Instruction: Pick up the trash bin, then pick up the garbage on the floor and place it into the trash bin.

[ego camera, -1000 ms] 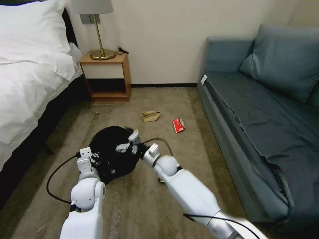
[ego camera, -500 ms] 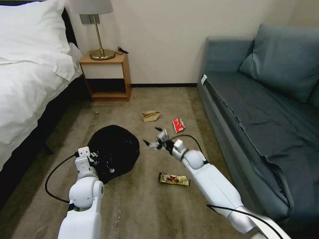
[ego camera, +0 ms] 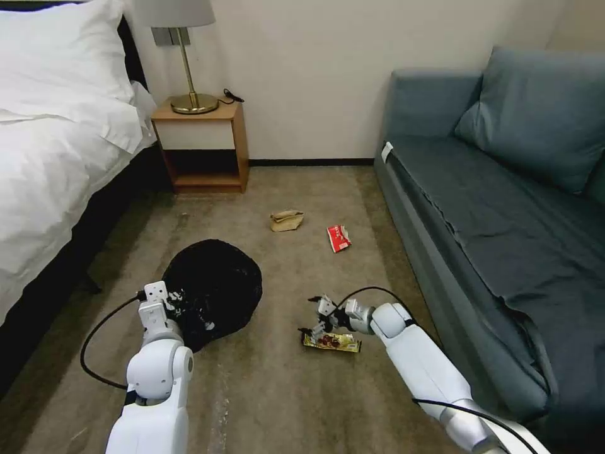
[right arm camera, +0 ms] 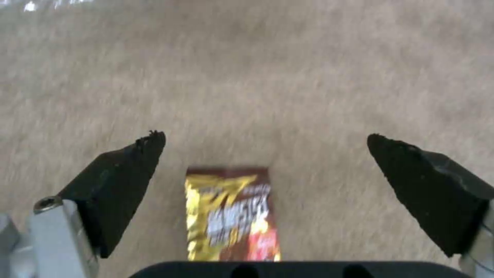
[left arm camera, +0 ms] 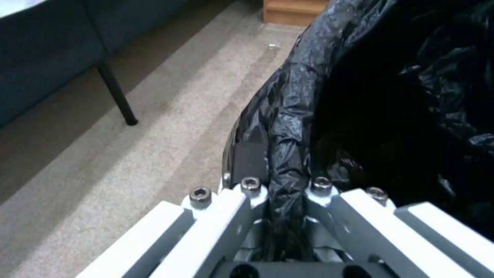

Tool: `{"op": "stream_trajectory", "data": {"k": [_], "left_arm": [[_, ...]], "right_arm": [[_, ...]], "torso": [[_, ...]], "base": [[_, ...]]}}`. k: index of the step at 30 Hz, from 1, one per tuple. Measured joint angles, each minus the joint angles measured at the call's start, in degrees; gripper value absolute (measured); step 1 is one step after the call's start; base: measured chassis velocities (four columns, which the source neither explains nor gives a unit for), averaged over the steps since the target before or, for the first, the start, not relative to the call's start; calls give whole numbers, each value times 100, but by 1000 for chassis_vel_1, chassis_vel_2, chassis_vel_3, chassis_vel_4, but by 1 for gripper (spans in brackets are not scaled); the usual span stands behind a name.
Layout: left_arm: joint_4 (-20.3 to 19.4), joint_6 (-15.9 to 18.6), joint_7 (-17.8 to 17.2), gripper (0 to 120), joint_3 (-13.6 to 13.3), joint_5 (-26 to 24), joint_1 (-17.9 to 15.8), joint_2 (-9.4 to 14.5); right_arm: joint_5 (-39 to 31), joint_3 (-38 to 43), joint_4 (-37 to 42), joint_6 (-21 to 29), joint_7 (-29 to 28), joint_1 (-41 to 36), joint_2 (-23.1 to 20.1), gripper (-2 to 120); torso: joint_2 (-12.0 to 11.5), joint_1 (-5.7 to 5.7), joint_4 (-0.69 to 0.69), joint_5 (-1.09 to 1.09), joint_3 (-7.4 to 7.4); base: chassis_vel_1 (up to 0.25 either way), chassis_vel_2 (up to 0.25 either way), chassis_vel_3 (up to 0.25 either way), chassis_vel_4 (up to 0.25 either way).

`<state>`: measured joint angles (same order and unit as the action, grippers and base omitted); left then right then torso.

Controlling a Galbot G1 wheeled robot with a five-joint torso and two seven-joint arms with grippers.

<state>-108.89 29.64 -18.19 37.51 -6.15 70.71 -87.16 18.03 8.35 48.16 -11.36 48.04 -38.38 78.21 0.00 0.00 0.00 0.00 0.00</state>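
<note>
Garbage first: your brown-and-yellow foil snack wrapper (ego camera: 331, 341) lies flat on the carpet right under the right pincer (right arm camera: 265, 170), fingers spread wide, its long axis running between them. Your left pincer (left arm camera: 285, 189) is clamped on the black-bagged trash bin (ego camera: 214, 290).

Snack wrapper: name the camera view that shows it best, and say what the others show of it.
The right wrist view: the snack wrapper lies large on the carpet between the open right gripper fingers. The head view shows it small, whole, just below that gripper. In the left wrist view I see the trash bin instead.
</note>
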Motion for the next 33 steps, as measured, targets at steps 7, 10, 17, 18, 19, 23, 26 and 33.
{"op": "stream_trajectory", "data": {"k": [7, 10, 17, 18, 19, 23, 26, 33], "left_arm": [[-9, 1, 0, 1, -18, -1, -9, 21], [-9, 4, 0, 1, -27, -1, -14, 18], [-59, 47, 0, 1, -52, 2, -27, 5], [-70, 51, 0, 1, -53, 2, -25, 5], [-70, 51, 0, 1, -53, 2, -25, 5], [-109, 56, -4, 1, -45, 3, 3, 4], [-110, 57, -7, 1, -36, 2, 14, -3], [-114, 57, -10, 1, -41, 0, 51, -3]], "right_arm": [[-108, 280, -222, 69, -111, -76, -33, 100], [-87, 407, -337, 69, -99, -108, -57, 100], [36, 712, -647, -49, -146, -176, -84, 100], [88, 773, -751, -80, -161, -166, -84, 100], [88, 773, -751, -80, -161, -166, -84, 100], [279, 925, -1046, -155, -257, -106, -89, 100], [334, 998, -1172, -162, -365, -107, -76, 100], [463, 1122, -1350, -204, -435, -142, -24, 100]], "torso": [[0, 0, 0, 1, 0], [0, 0, 0, 0, 0], [0, 0, 0, 0, 0], [0, 0, -1, 1, 0], [0, 0, -1, 1, 0], [0, 0, 0, 0, 0], [0, 0, -1, 0, 0], [0, 0, -1, 0, 0]], "base": [[0, 0, 0, 0], [0, 0, 0, 0], [0, 0, 0, 0], [0, 0, 0, 0], [0, 0, 0, 0], [0, 0, 0, 0], [0, 0, 0, 0], [0, 0, 0, 0]]}}
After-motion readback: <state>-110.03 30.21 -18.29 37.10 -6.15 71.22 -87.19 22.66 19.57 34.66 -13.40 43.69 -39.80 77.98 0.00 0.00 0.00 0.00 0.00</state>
